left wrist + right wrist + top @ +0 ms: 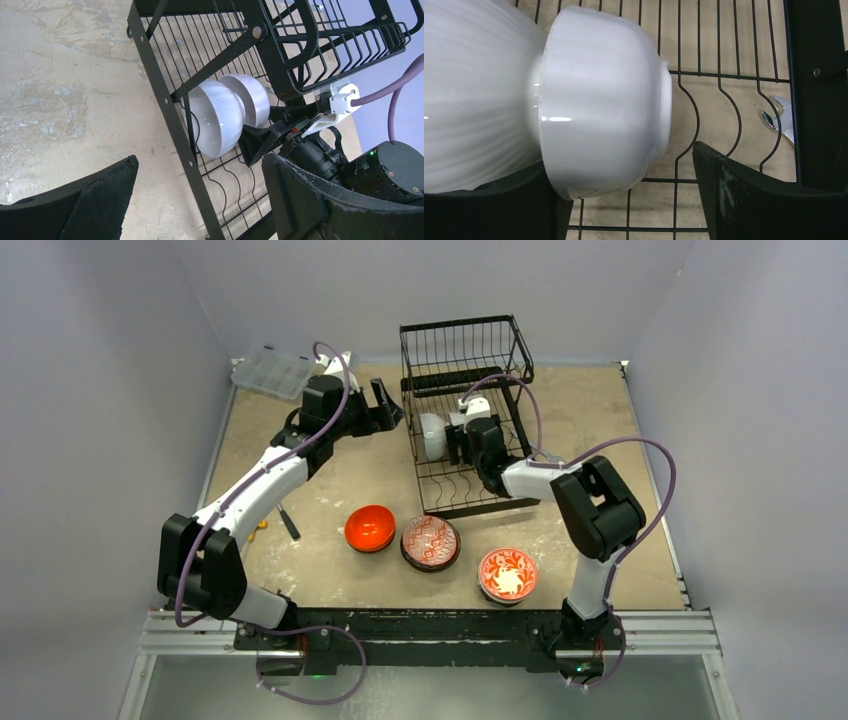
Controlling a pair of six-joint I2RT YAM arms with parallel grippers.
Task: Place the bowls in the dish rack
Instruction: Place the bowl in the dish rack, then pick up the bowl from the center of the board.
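The black wire dish rack (470, 390) stands at the back middle. Two white bowls (432, 437) stand on edge side by side in its slotted base; the left wrist view (220, 117) shows them too. My right gripper (456, 443) is inside the rack, open, around the nearer white bowl (604, 105); its left finger (499, 210) sits under the rim, its right finger (764, 200) well clear of the foot. My left gripper (386, 403) is open and empty, just left of the rack frame (165, 115). An orange bowl (370, 527), a red patterned bowl (430, 542) and a red floral bowl (508, 574) sit on the table in front.
A clear plastic compartment box (272, 371) lies at the back left. A black tool (288, 523) lies by the left arm. A metal wrench (780, 120) lies on the table under the rack wires. Grey walls close in on three sides.
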